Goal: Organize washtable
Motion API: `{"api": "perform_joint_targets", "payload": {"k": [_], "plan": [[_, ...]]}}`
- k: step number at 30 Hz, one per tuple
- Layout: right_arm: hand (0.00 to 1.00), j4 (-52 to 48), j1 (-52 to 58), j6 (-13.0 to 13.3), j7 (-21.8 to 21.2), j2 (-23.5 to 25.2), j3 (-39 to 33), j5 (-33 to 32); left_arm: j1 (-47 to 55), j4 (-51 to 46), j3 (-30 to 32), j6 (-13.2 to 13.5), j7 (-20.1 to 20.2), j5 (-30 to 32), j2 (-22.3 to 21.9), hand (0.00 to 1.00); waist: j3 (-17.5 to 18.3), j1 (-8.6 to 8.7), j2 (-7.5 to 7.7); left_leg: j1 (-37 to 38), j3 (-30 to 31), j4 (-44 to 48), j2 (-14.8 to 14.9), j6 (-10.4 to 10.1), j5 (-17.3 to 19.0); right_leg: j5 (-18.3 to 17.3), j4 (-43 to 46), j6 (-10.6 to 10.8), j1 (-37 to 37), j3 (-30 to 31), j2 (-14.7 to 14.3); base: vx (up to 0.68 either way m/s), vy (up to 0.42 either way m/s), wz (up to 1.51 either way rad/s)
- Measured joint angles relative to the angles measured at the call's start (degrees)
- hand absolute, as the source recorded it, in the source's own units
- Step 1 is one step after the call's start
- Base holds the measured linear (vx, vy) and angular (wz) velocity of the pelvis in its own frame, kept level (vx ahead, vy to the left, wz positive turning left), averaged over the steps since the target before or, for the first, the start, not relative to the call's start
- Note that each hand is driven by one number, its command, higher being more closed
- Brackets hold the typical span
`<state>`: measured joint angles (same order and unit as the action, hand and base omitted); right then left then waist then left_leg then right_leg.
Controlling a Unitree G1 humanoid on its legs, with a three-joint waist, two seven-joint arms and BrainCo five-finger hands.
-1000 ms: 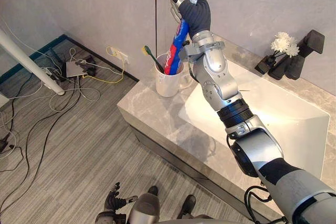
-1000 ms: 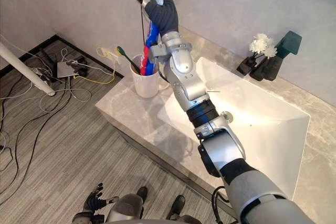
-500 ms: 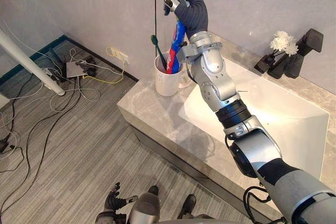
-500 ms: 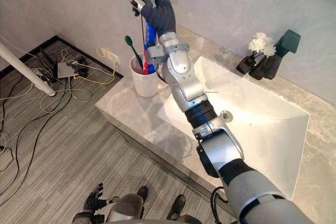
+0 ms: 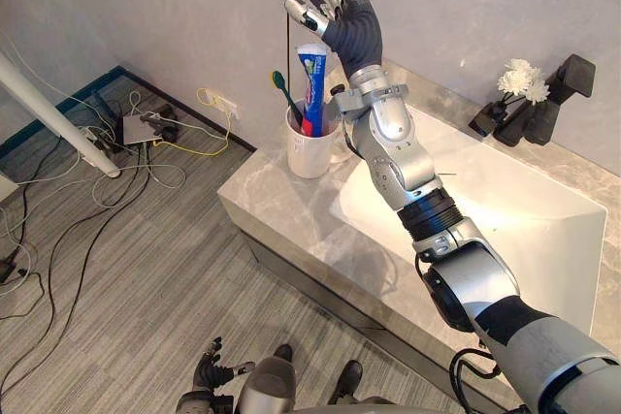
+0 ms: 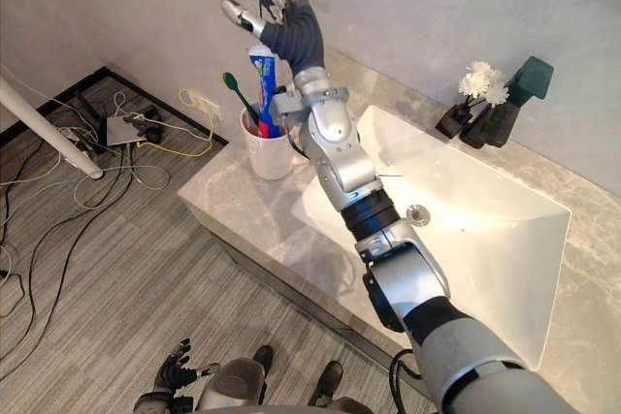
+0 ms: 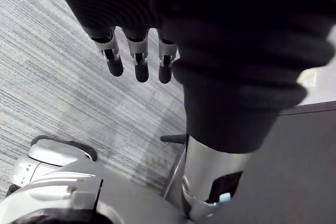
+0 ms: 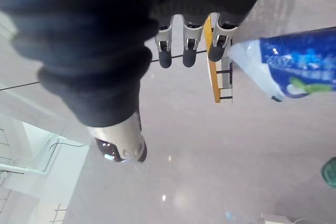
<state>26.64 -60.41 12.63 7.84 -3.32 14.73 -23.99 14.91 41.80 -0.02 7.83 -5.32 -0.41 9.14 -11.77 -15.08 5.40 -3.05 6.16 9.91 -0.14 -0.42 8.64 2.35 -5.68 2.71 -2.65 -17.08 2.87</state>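
Left eye view has the right hand (image 5: 342, 15) raised high at the end of a nearly straight arm, fingers spread wide and holding nothing, palm turned toward the wall above the toothpaste tube (image 5: 311, 79). Half a second ago those fingers were curled round the tube's top. Now they have let go, and the tube stands upright in the white cup (image 5: 310, 157) beside the green-headed toothbrush (image 5: 285, 99), which leans outward. The cup sits at the marble worktop's (image 5: 281, 215) corner, just beside the basin (image 5: 514, 210). The arm rises just to the right of the cup. Left wrist view shows the left hand (image 7: 140, 65) with fingers hanging straight and empty over the floor (image 7: 47, 66).
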Motion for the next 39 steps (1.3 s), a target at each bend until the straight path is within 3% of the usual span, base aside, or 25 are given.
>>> {"api": "perform_joint_targets", "payload": {"k": [11, 16, 18, 22, 26, 32, 33, 36, 39], "plan": [[0.00, -3.09, 2.22, -0.30, 0.70, -2.16, 0.43, 2.25, 0.00, 0.01, -0.04, -0.03, 0.00, 0.03, 0.08, 0.00, 0.11, 0.27, 0.17, 0.80, -0.38, -0.02, 0.02, 0.01, -0.03, -0.03, 0.81, -0.05, -0.21, 0.33, 0.12, 0.00, 0.000, 0.00], [0.00, -14.53, 2.27, -0.16, -0.74, -10.45, 2.10, 5.83, 0.14, 0.84, 0.22, -0.01, -0.10, 0.03, 0.29, 0.00, 0.38, 1.82, 0.56, 1.76, -1.08, -0.50, 0.04, 0.01, -0.06, -0.02, 0.84, -0.04, -0.65, 1.01, 0.16, -0.01, 0.012, -0.08], [0.00, -20.90, 3.16, 0.92, -0.83, -15.26, 1.90, 6.87, 0.15, 1.66, 0.21, 0.00, -0.08, 0.09, 0.57, 0.00, 1.22, 2.82, 0.92, 2.48, -1.83, -1.22, 0.11, 0.01, -0.11, -0.02, 0.83, -0.03, -0.69, 1.79, 0.18, 0.01, 0.019, -0.17], [0.00, -28.99, 7.21, 3.41, -1.61, -20.39, -0.28, 9.03, 0.22, 3.64, 0.23, 0.05, -0.04, 0.76, 0.81, 0.00, 3.17, 4.74, 1.12, 3.28, -2.41, -2.13, 0.12, 0.04, -0.14, -0.02, 0.80, -0.03, -0.67, 2.66, 0.24, 0.03, 0.019, -0.13], [0.00, -36.80, 15.04, 5.69, -1.34, -23.25, -10.77, 10.93, 0.21, 4.88, 0.35, 0.21, 0.23, 1.08, 0.81, 0.00, 4.21, 5.62, 1.05, 4.04, -3.25, -3.16, 0.08, 0.24, -0.28, -0.02, 0.81, -0.03, -0.59, 3.18, 0.34, 0.01, 0.016, -0.10], [0.00, -45.21, 30.08, 8.84, 1.61, -24.70, -34.45, 13.49, 0.26, 6.43, 0.76, 0.32, 0.38, 2.91, 0.67, 0.00, 5.28, 8.37, 0.74, 4.95, -4.77, -4.58, 0.11, 0.38, -0.54, -0.01, 0.83, -0.02, -0.24, 4.57, 0.36, 0.00, 0.016, -0.11], [0.00, -45.39, 31.57, 9.23, 2.19, -24.72, -37.07, 13.50, 0.24, 6.77, 0.77, 0.34, 0.42, 3.17, 0.64, 0.00, 5.60, 8.52, 0.67, 5.06, -4.85, -4.88, 0.12, 0.51, -0.62, -0.01, 0.83, -0.02, -0.07, 4.73, 0.35, 0.02, 0.012, -0.20], [0.00, -44.23, 41.14, 9.99, 4.89, -24.48, -49.81, 12.89, 0.28, 8.70, 0.94, 0.27, 1.58, 3.36, 0.45, 0.00, 6.89, 11.15, -0.21, 5.70, -5.33, -5.91, 0.10, 0.64, -0.70, -0.03, 0.79, 0.01, 0.03, 5.19, 0.37, 0.02, 0.012, -0.12], [0.00, -38.72, 50.09, 10.22, 6.29, -21.23, -56.08, 10.40, 0.07, 9.55, 1.42, 0.14, 2.38, 3.36, 0.19, 0.00, 7.98, 12.02, -0.63, 5.58, -6.29, -6.46, 0.17, 0.67, -0.71, -0.02, 0.66, 0.03, 0.85, 6.24, 0.25, 0.01, 0.010, -0.18]]}}
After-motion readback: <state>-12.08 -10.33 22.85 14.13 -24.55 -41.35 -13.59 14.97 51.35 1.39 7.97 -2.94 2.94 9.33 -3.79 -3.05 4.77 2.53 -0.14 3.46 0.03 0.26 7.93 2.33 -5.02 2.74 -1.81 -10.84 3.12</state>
